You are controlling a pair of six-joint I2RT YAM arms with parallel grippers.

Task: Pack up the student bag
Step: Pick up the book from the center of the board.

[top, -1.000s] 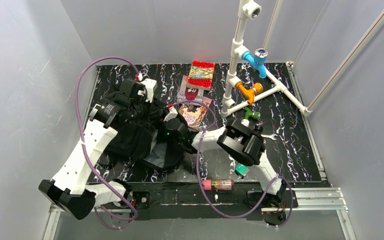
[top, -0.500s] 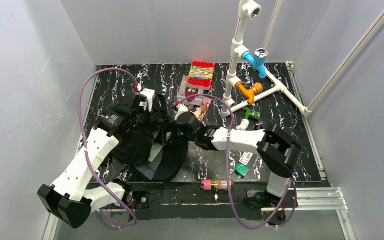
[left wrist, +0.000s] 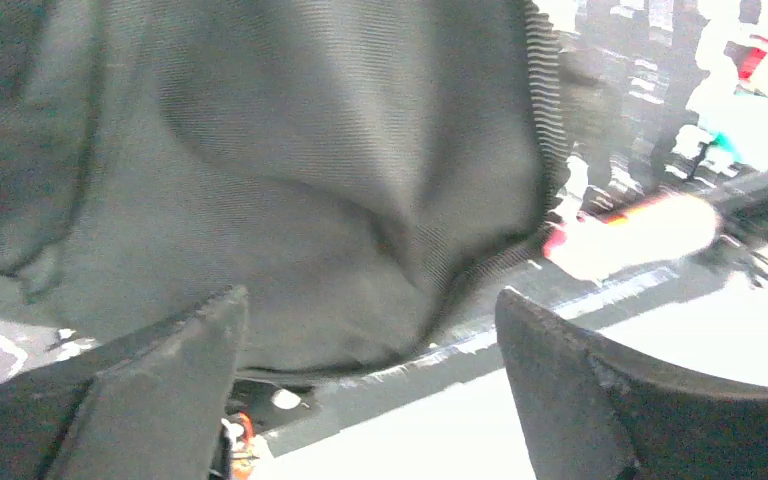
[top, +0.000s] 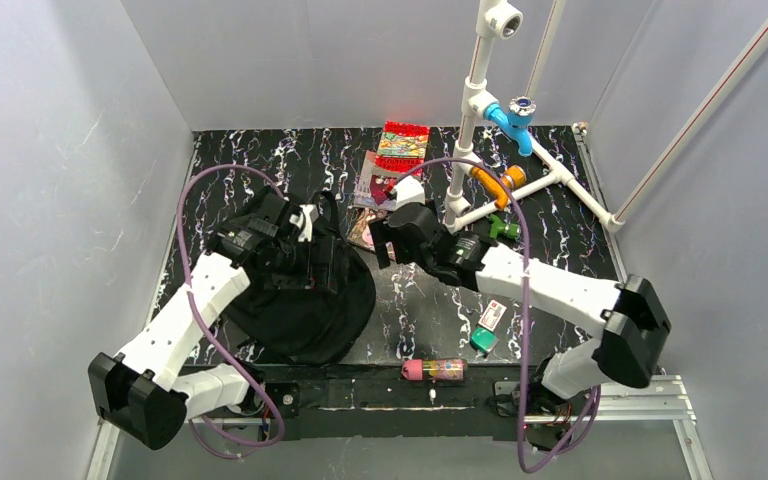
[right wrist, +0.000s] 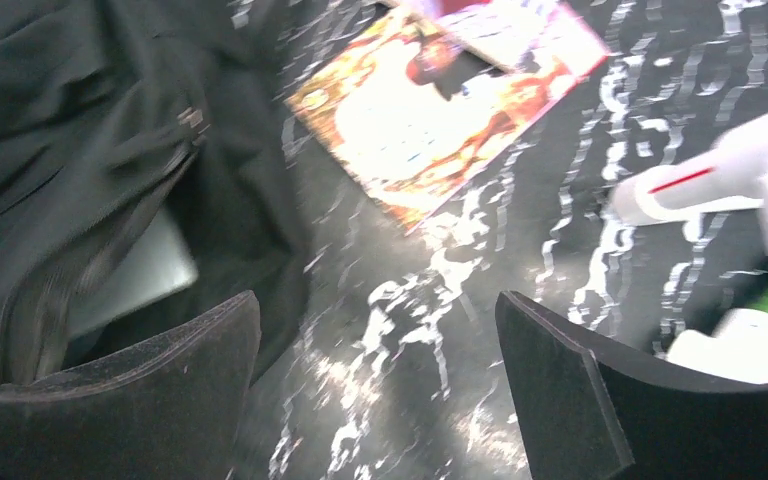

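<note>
1. Nearest, a pink-capped bottle lay on its side along the near edge strip, between the two arm bases; the left wrist view showed it only as a bright blur (left wrist: 630,225).
2. Just beyond it, a small teal item (top: 482,340) and a small white card (top: 493,315) sat close together on the black marbled surface (top: 260,160), below the right arm (top: 550,285).
3. The student bag (top: 310,300) lay slumped in a dark heap on the left-centre of the surface, its near edge close to the front strip.
4. The left arm (top: 175,320) reached over the bag. The left jaws were spread wide with nothing between them; the left wrist view showed black fabric (left wrist: 310,150) filling the space beyond them. Whether they touched the cloth could not be told.
5. The right jaws were also spread and empty, hanging over bare surface just beside the bag's far right side. In the right wrist view the bag (right wrist: 80,150) showed a zip line with a pale grey flat thing (right wrist: 135,280) inside.
6. Past those jaws lay a colourful picture book (right wrist: 440,110) flat on the surface, near the bag.
7. Farther back lay a red book (top: 403,147).
8. To the right stood a white pipe frame (top: 470,130) with blue (top: 512,118), orange (top: 500,182) and green (top: 501,230) fittings.
</note>
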